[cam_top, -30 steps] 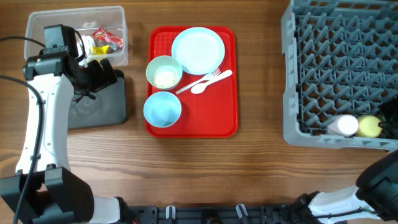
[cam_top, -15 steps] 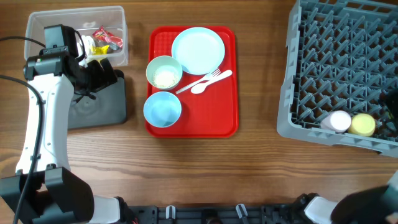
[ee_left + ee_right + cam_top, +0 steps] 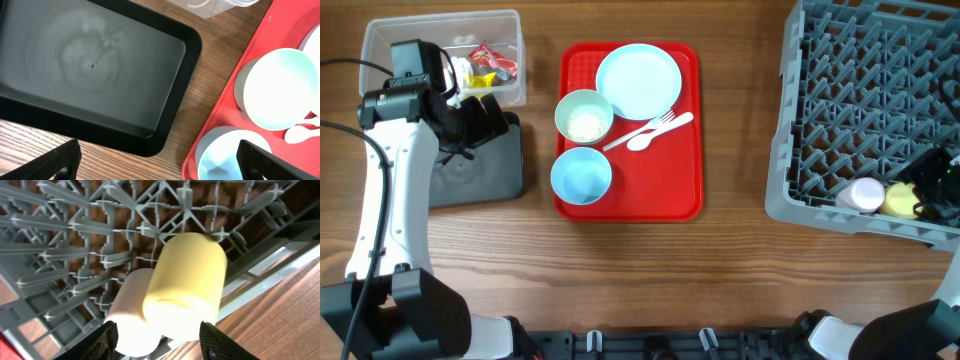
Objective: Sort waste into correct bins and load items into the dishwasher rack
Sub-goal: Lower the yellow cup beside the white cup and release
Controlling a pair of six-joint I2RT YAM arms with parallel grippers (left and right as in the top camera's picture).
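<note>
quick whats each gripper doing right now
left gripper: open, holding nothing
right gripper: open, jaws apart close to the yellow cup, not clamped on it

No readable text, label, brand, number or sign in any of the three views. Red and yellow wrappers (image 3: 486, 62) in the clear tub (image 3: 510, 22), far left: any print on them is too small to make out.
</note>
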